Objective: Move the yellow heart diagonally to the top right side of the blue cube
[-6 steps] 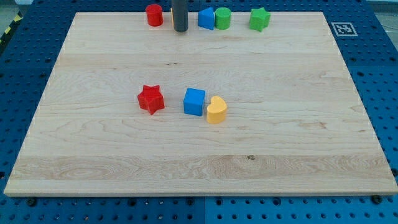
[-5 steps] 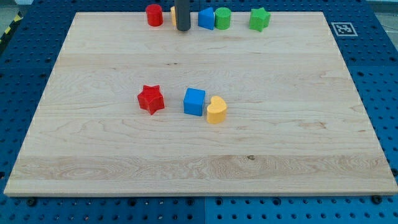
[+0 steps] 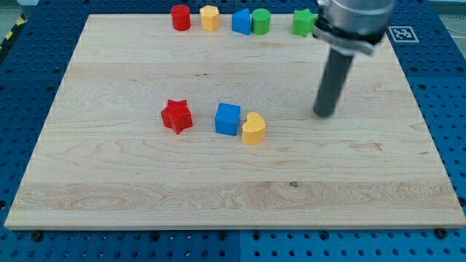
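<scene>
The yellow heart [image 3: 253, 129] lies near the board's middle, touching the lower right side of the blue cube [image 3: 228, 118]. A red star [image 3: 176, 116] sits to the view's left of the cube. My tip [image 3: 324, 114] rests on the board to the view's right of the heart, about a hundred pixels away and slightly higher. It touches no block.
Along the view's top edge of the wooden board [image 3: 109, 182] stand a red cylinder [image 3: 180, 17], a yellow block [image 3: 210, 17], a blue block [image 3: 241, 21], a green cylinder [image 3: 261, 21] and a green star [image 3: 303, 22], partly behind the arm.
My tip has moved from the top edge, between the red cylinder and the blue block, down and to the right. The yellow block there is now uncovered. No block has moved.
</scene>
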You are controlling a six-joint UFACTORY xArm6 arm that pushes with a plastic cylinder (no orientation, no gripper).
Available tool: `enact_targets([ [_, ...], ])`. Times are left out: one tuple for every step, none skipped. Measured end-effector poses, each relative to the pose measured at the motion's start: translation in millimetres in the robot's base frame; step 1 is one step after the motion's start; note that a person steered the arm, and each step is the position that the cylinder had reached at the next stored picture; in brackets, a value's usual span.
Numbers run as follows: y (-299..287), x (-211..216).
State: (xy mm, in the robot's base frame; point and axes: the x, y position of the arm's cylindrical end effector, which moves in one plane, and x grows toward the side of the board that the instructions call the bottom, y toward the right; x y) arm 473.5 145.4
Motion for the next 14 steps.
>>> enact_targets([
  [4.1,62.6],
  [-18.4,95.5],
  [-63.2,100.8],
  [-88.4,82.7],
  [-104.2,60.6],
  [-98.7,19.0],
  [-69.1,5.1],
  [-67.9,13.9],
  [-79.2,52.2],
  [-118.9,59.2],
  [-142.8,25.9],
  [-133.8,-24.5],
  [-118.0,-61.9],
  [-118.0,-67.9],
])
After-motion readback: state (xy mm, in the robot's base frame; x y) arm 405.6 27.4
